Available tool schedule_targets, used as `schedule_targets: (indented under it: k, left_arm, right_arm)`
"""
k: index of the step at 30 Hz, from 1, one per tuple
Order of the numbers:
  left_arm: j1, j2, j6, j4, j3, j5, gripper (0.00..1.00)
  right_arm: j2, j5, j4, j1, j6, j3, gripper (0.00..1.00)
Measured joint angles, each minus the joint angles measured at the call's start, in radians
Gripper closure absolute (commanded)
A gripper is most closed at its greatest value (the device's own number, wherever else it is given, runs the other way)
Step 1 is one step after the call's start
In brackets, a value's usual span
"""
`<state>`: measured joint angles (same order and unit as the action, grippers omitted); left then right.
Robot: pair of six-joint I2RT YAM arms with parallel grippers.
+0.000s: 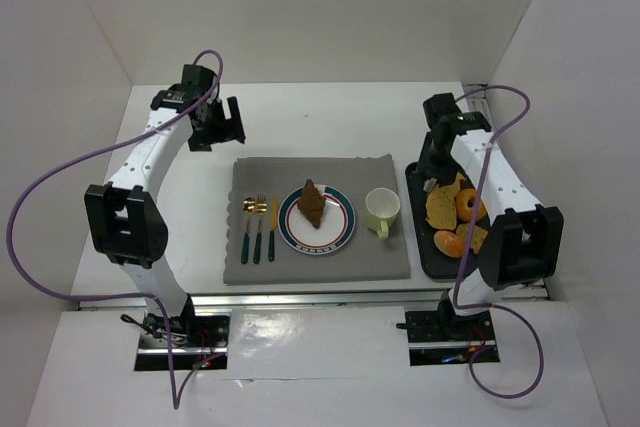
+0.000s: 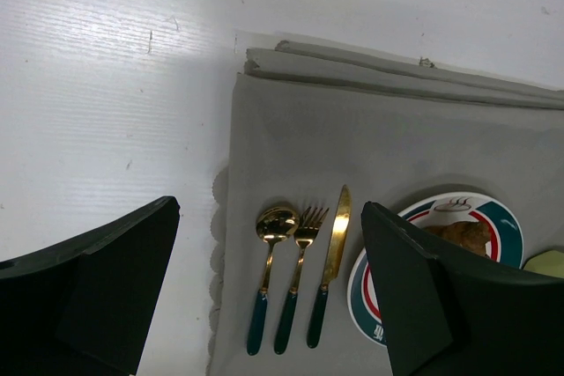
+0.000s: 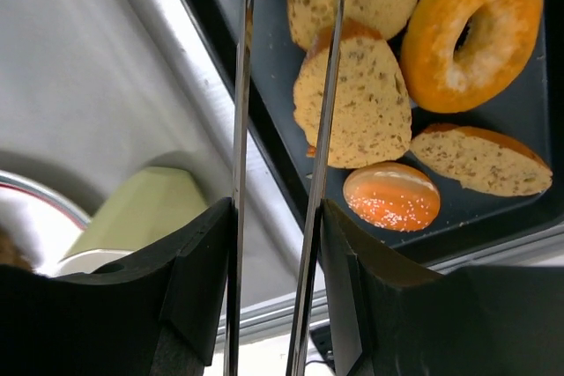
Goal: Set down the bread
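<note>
the bread we take to be the task's is the seeded slice (image 3: pixel 366 103), lying flat in the black tray (image 3: pixel 529 129) with other slices, a ring doughnut (image 3: pixel 471 33) and a sesame bun (image 3: pixel 392 195); we judge it light, soft and crumbly, so it wants a gentle squeeze across its flat faces or crust edge, not a hard pinch; the right pincer (image 3: pixel 275 217) is closed onto a pair of metal tongs (image 3: pixel 322 156), its fingers pressing the two blades partly together; one blade crosses the slice, but the tips run out of view, so we cannot tell whether they grip it; beside the tray stands a pale green cup (image 3: pixel 145 209), then a plate (image 1: pixel 340 232) carrying a brown wedge (image 1: pixel 313 204) on the grey mat (image 1: pixel 320 267); the left pincer (image 2: pixel 269 207) hangs wide open and empty above the worktop (image 2: pixel 106 85).
</note>
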<state>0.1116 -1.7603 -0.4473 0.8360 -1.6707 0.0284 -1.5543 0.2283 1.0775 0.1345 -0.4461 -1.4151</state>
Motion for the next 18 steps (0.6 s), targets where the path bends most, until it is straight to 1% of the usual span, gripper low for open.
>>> schedule_targets:
  k: [5, 8, 12, 13, 16, 18]
  left_arm:
    - [0.000, 0.000, 0.000, 0.001, 0.008, 0.000, 0.02]
    - [0.000, 0.000, 0.000, 0.000, 0.008, 0.000, 0.02]
    - [0.000, 0.000, 0.000, 0.000, 0.008, 0.000, 0.02]
    - [0.000, 0.000, 0.000, 0.000, 0.008, 0.000, 0.02]
    - [0.000, 0.000, 0.000, 0.000, 0.008, 0.000, 0.02]
    - [0.000, 0.000, 0.000, 0.000, 0.008, 0.000, 0.02]
  right_arm:
    - [-0.002, -0.005, -0.009, -0.005, 0.011, 0.069, 0.55]
    - [-0.002, -0.008, -0.010, -0.019, 0.019, 0.076, 0.63]
    - [0.002, -0.013, -0.007, -0.053, 0.030, 0.076, 0.81]
    - [0.006, -0.016, -0.007, -0.060, 0.032, 0.076, 0.84]
    - [0.023, -0.023, -0.005, -0.078, 0.034, 0.074, 0.85]
    - [0.037, -0.020, -0.004, -0.089, 0.036, 0.072, 0.92]
